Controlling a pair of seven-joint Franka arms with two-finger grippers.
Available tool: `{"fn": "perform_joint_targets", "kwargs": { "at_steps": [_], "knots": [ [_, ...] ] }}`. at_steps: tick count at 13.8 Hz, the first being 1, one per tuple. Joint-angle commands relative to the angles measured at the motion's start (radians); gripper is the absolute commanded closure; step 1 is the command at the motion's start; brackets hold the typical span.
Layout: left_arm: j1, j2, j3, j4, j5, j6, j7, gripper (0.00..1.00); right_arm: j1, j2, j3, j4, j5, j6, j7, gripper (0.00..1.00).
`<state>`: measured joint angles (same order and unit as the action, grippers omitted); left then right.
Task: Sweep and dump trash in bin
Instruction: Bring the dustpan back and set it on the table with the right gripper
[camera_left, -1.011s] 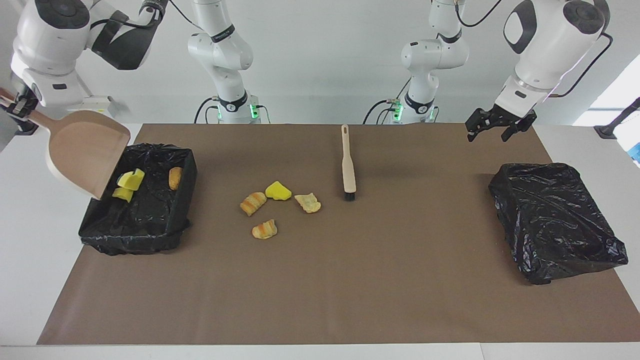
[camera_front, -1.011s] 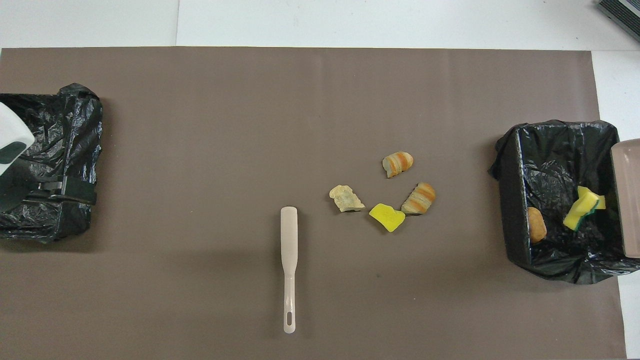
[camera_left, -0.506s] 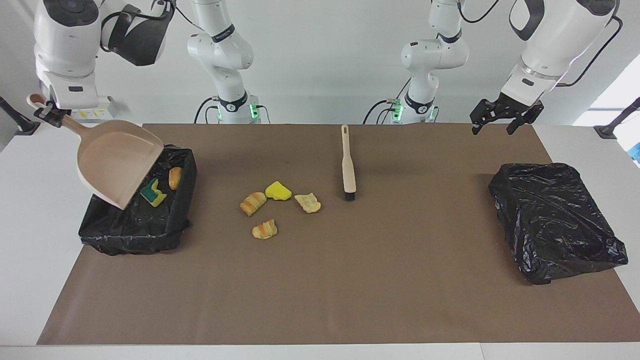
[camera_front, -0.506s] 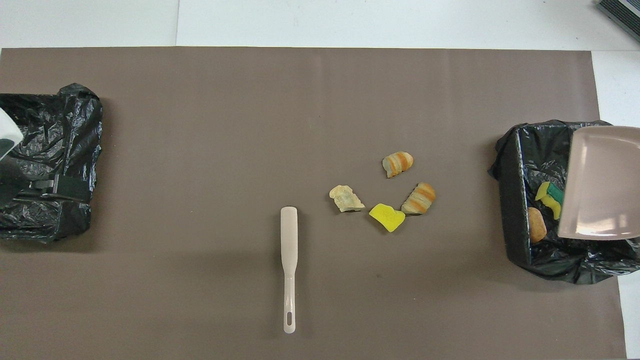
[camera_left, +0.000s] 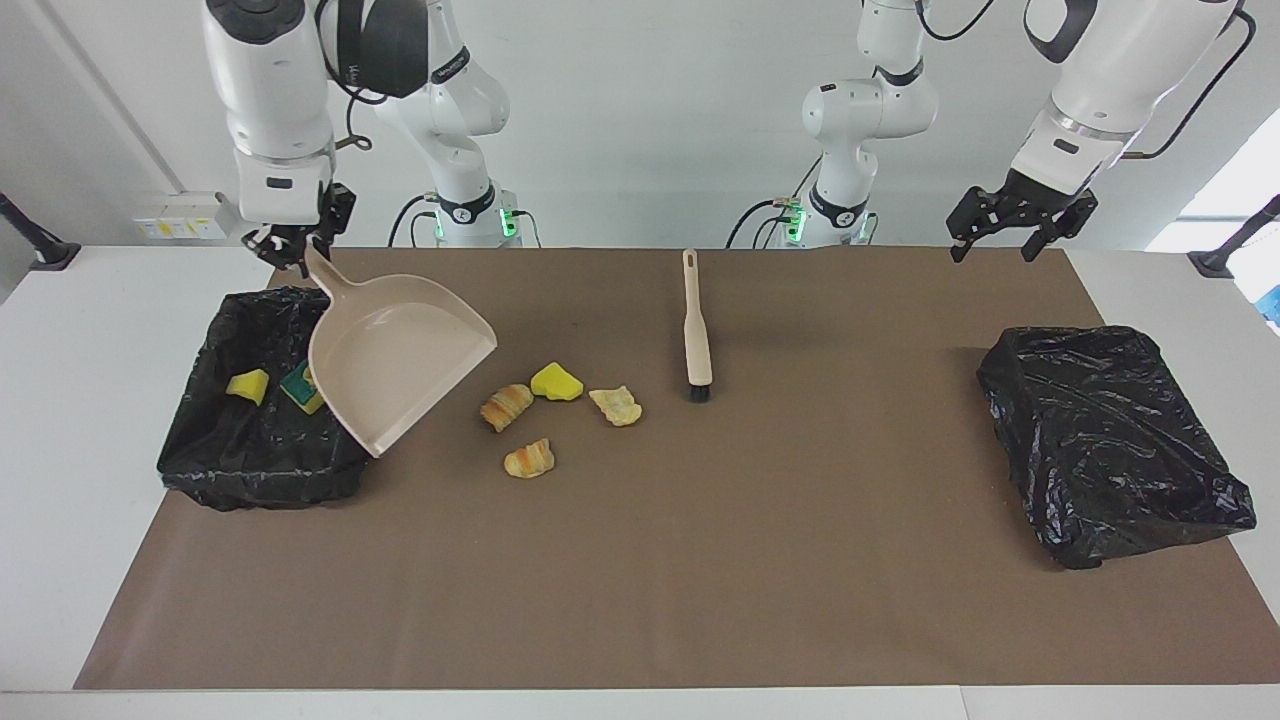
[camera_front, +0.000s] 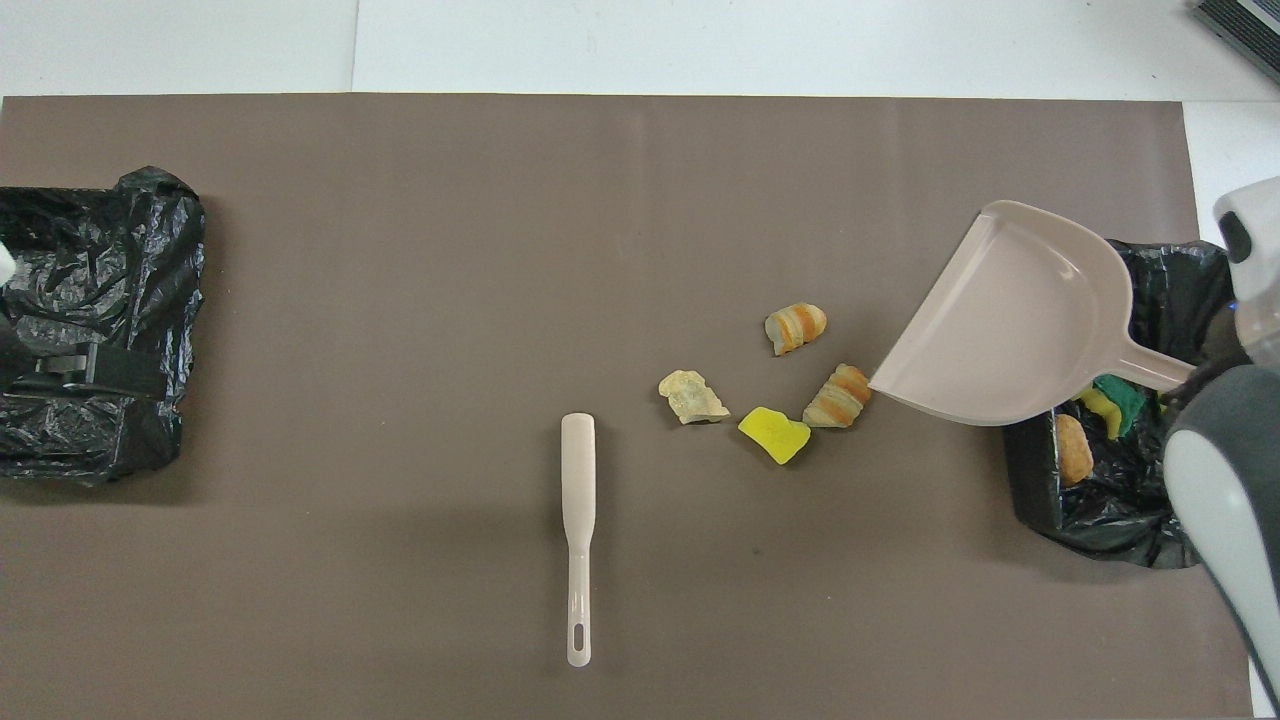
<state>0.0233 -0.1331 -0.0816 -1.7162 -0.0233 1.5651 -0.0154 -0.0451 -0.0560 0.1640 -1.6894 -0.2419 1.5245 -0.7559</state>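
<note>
I had the right tool (camera_left: 290, 252) clenched on the handle of the beige dustpan (camera_left: 395, 345), up in the air over the bin (camera_left: 215, 440) at the right arm's end of the bench (camera_left: 700, 580). The pan was tilted, its open lip pointing down toward the middle of the bench and hanging over the bin's inner edge and the brown mat (camera_front: 500, 250).

Part of the trash lay inside the bin: a yellow sponge chunk (camera_left: 247, 385), a green-backed sponge chunk (camera_left: 300, 386) partly hidden by the pan, and, seen only from overhead, a fried nugget (camera_front: 1073, 460).

The other four scraps lay on the mat near the middle of the bench, close together: two croissant pieces (camera_left: 506, 406) (camera_left: 529, 459), a yellow sponge piece (camera_left: 556, 382) and a pale bread piece (camera_left: 616, 405).

The brush (camera_left: 695, 330) lay just beside them toward the left arm's end, bristles away from the robots.

The left tool (camera_left: 1020, 215) waited with released fingers in the air above the bench edge, near the second black bag (camera_left: 1110, 440) at the left arm's end.
</note>
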Motion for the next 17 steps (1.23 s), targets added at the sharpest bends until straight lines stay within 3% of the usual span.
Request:
{"fn": "perform_joint_targets", "kwargs": {
  "at_steps": [1,4,8,17],
  "knots": [
    [0.010,-0.006,-0.006,0.029,0.017,-0.046,-0.005,0.00,0.065,0.028,0.000,0.002,0.082,0.064,0.236,1.00],
    [0.010,-0.011,-0.007,0.027,0.017,-0.049,-0.006,0.00,0.166,0.109,0.000,0.017,0.128,0.190,0.523,1.00],
    [0.007,-0.011,-0.014,0.030,0.017,-0.040,-0.006,0.00,0.296,0.284,0.000,0.135,0.118,0.250,0.882,1.00],
    [0.009,-0.011,-0.012,0.030,0.017,-0.040,-0.006,0.00,0.467,0.565,0.000,0.274,0.119,0.468,1.292,1.00]
  ]
}}
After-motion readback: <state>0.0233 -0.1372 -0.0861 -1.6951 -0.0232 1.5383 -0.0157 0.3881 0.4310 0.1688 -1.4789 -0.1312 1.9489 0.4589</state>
